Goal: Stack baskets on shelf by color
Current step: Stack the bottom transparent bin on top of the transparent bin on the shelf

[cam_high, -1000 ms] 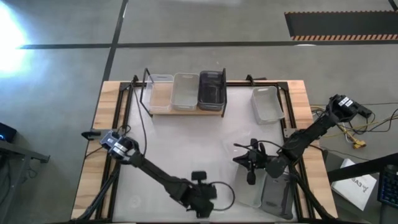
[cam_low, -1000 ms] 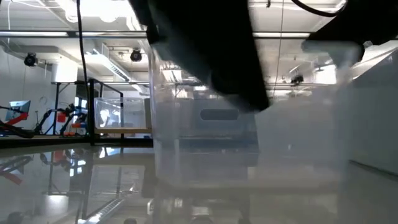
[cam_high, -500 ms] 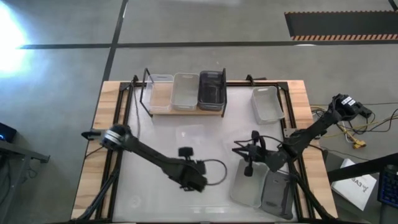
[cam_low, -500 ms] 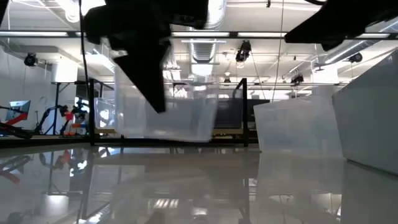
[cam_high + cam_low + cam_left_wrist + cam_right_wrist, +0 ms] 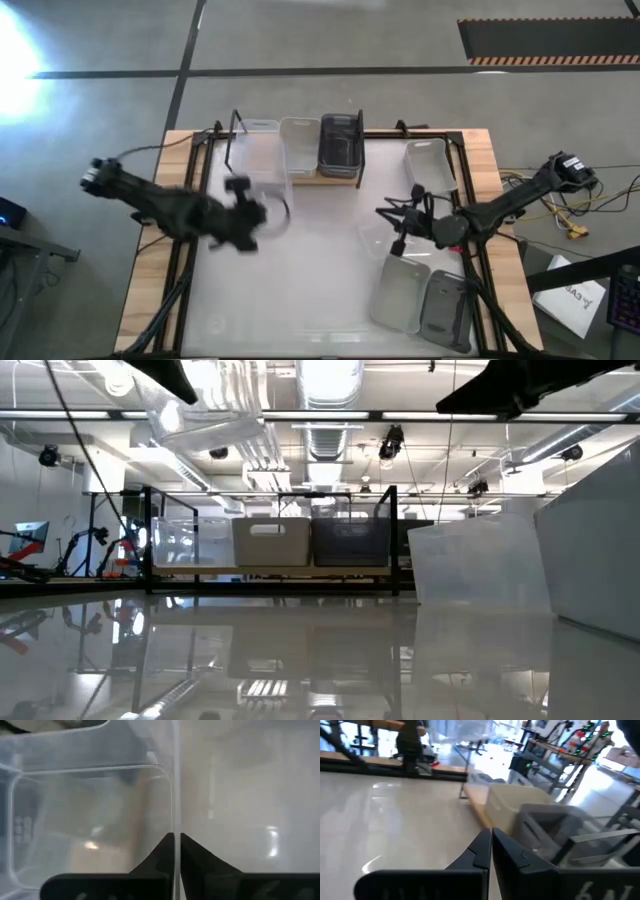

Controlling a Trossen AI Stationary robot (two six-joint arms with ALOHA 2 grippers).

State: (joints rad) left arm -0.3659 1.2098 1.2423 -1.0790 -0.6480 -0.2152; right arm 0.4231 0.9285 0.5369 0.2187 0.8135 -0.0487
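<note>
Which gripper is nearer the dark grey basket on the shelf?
Right. The right gripper sits in front of the dark grey basket, toward the right; the left gripper, shut on a translucent basket, is farther left.

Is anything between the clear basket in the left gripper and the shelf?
Nothing visible. The left gripper holds the clear basket just in front of the shelf, whose left end already holds another clear basket.

Striped floor mat, grey concrete floor
</note>
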